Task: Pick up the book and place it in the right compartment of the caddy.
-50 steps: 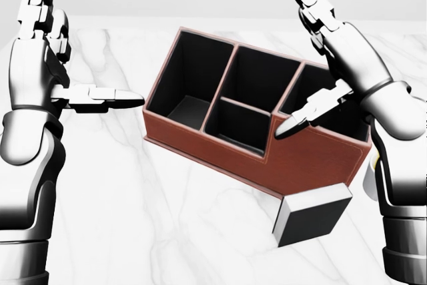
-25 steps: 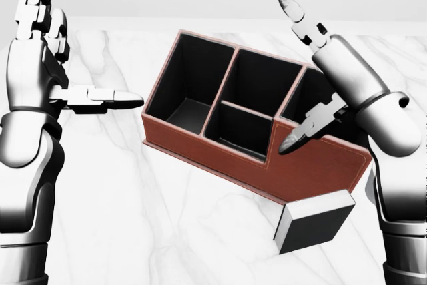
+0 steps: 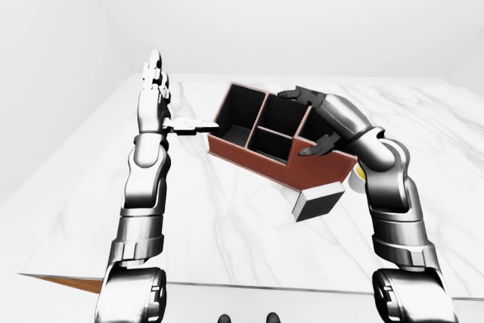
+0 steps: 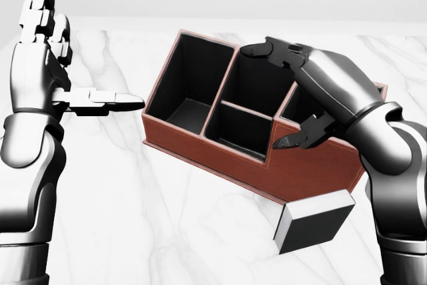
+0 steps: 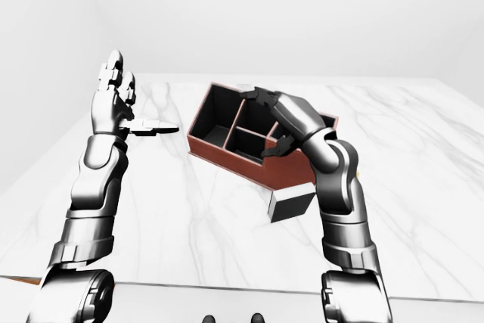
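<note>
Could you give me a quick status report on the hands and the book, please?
Both hands open and empty; right hand over the caddy. Book on the table, against the caddy's near wall. Nothing blocking it.

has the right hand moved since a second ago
Yes. In the head view the right hand has tipped down and leftward over the caddy, which stays put; its fingers now point left instead of upward.
</note>
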Robot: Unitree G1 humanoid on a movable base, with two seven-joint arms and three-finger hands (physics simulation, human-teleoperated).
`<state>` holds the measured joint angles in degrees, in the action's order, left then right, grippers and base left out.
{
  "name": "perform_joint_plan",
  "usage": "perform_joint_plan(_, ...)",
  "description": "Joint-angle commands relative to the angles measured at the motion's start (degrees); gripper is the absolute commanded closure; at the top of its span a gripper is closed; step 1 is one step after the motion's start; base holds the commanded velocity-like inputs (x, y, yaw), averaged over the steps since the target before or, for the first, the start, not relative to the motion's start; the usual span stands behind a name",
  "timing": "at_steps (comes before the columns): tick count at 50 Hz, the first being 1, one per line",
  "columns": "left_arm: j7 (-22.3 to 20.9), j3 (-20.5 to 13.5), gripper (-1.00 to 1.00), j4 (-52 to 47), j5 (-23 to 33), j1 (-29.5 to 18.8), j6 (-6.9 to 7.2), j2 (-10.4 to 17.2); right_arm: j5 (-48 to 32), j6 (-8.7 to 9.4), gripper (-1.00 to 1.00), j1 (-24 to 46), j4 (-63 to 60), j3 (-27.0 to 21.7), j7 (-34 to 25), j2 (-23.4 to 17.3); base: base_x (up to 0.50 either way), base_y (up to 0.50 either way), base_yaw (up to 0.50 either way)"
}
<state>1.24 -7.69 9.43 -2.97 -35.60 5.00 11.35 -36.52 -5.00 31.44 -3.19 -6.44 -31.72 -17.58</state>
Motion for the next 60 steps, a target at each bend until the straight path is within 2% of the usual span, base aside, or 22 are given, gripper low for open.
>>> perform_joint_plan(1,0.0,-0.3,-1.0,0.7,-0.3,-0.3,0.0,0.2,-6.3,0.0,-0.35,-3.1,-5.0,2.0,-1.4,0.3,0.0,0.0,0.0)
perform_joint_plan(9,0.2,-0.2,-1.0,0.0,-0.5,0.0,0.0,0.3,-9.9,0.0,-0.34,-7.3,-9.8,0.7,-6.2,1.8,0.0,0.0,0.0)
perform_joint_plan(17,0.3,-0.1,-1.0,-0.2,-0.6,0.1,0.0,0.1,-12.3,0.0,-0.3,-10.9,-13.1,0.6,-8.3,2.6,0.0,0.0,0.0)
perform_joint_plan(31,0.4,-0.3,-1.0,0.9,-0.7,-0.2,0.0,0.3,-16.9,0.0,-0.28,-17.3,-17.3,0.5,-8.3,3.7,0.0,0.0,0.0)
perform_joint_plan(45,0.4,-0.2,-1.0,1.4,-0.8,-0.3,0.0,0.2,-21.6,0.0,-0.27,-22.2,-18.1,2.9,-8.3,6.3,0.0,0.0,0.0)
perform_joint_plan(60,0.3,-0.3,-1.0,1.9,-1.0,-0.2,0.0,0.3,-21.8,0.0,-0.27,-24.8,-19.0,3.4,-8.3,7.3,0.0,0.0,0.0)
